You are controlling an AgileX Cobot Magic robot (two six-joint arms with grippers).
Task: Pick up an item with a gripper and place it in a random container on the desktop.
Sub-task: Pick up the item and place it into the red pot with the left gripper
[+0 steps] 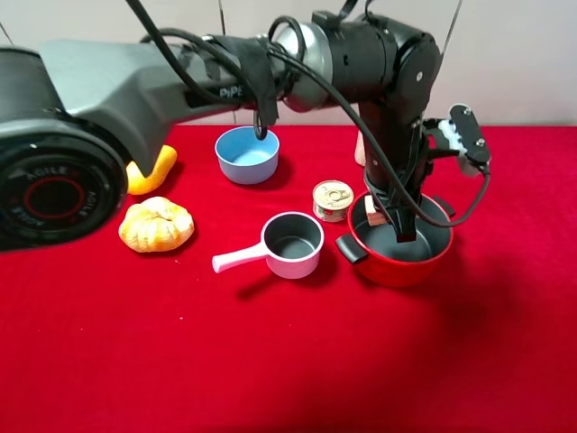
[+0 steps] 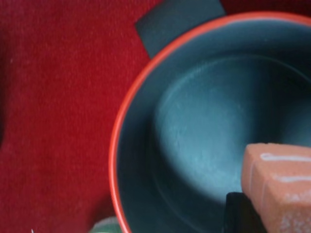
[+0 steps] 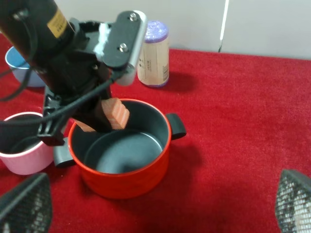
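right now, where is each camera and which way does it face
Exterior high: mounted high, looks down on the red desktop; left tool hangs over the red pot.
Left wrist: on the left arm, looks down into the pot; one black finger gripping the striped block.
Right wrist: on the right arm, faces the pot and left tool; open right tool frames the view.
All three share the pot.

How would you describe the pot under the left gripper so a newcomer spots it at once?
On the red cloth table, look right of centre, beneath the black left gripper. There sits a wide round red pot with a dark grey inside. Unlike the small pink long-handled saucepan and blue bowl, it has two black side handles.
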